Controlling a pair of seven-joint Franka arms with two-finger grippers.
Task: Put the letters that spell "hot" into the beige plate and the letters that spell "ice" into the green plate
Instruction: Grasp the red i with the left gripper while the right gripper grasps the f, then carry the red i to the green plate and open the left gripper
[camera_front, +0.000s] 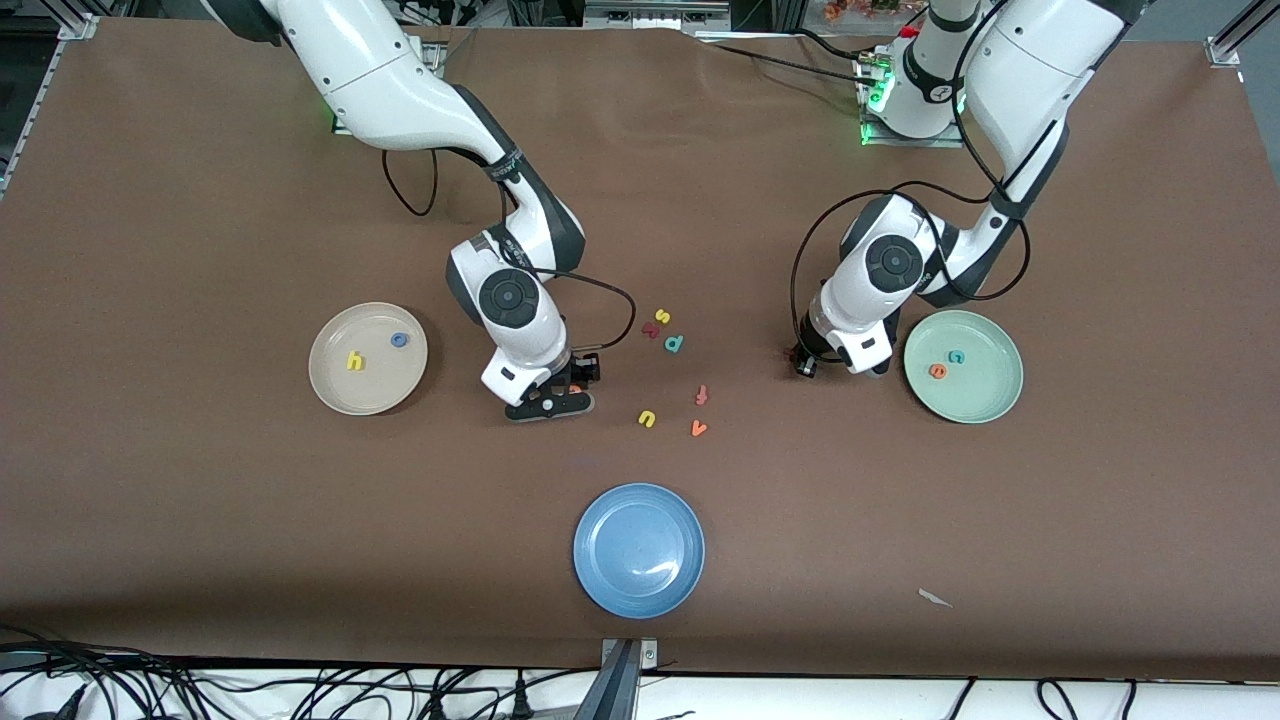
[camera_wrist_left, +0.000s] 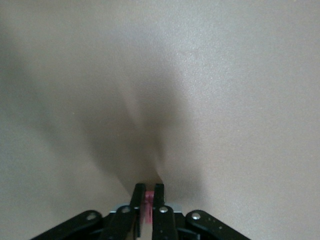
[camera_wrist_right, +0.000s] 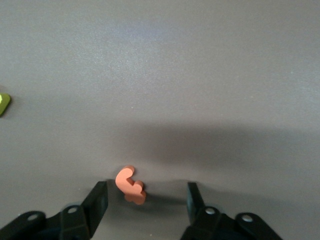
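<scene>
The beige plate (camera_front: 340, 385) holds the yellow "h" (camera_front: 354, 361) and the blue "o" (camera_front: 399, 340). Beside it, toward the table's middle, my right gripper (camera_front: 556, 397) (camera_wrist_right: 147, 189) is down at the table and open. The orange "t" (camera_wrist_right: 131, 186) (camera_front: 575, 388) lies between its fingers, closer to one of them. The green plate (camera_front: 985, 385) holds the teal "c" (camera_front: 956, 355) and the orange "e" (camera_front: 937, 371). My left gripper (camera_front: 806, 364) (camera_wrist_left: 148, 192) is low beside that plate, shut on the dark red "i" (camera_wrist_left: 148, 201).
Loose letters lie between the two grippers: a yellow "s" (camera_front: 662, 317), a dark red letter (camera_front: 651, 329), a teal "d" (camera_front: 674, 343), a redder "t"-like letter (camera_front: 702, 396), a yellow "u" (camera_front: 647, 418) and an orange "v" (camera_front: 699, 428). A blue plate (camera_front: 639, 549) sits nearer the camera.
</scene>
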